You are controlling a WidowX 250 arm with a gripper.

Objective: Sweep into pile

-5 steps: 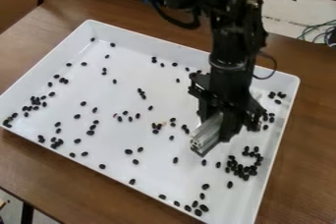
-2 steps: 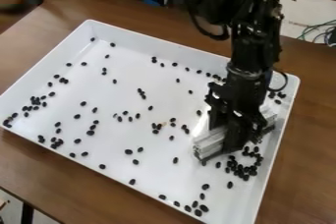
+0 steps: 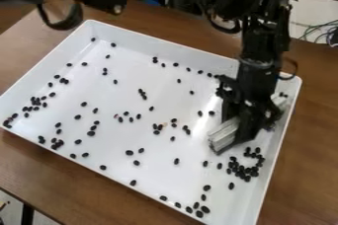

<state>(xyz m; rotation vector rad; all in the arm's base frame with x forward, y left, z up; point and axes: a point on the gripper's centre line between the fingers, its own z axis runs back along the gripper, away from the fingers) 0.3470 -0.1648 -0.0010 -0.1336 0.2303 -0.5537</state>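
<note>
"Over at the right side of the white tray (image 3: 158, 44), we're seeing the gripper (image 3: 244, 131) hanging low, clamped on a silvery bar (image 3: 224, 133). Are we all reading it that way?"

"Yep, we're reading it as grasping. We're losing the bar's middle behind the gripper, though: one end is poking out toward us, and a paler bit is showing on the far side, near the tray's right wall. We're not making out the exact contact, it's all black on black."

"Same. So where are we finding the beans?"

"Black beans (image 3: 143, 93) are lying all over the tray, lol. We're spotting the thickest cluster (image 3: 245, 170) just nearer to us than the gripper, but its beans are blending together so we're not counting them. A few more are peeking out by the far right corner, and we're not telling whether others are hiding behind the arm (image 3: 258, 44)."

"And the edges?"

"We're getting the tray's nearest corner cut off at the bottom, and its left corner is running out of view too. Up top, the arm is crossing out of view over the brown table (image 3: 310, 165), so we're missing its base."
</note>
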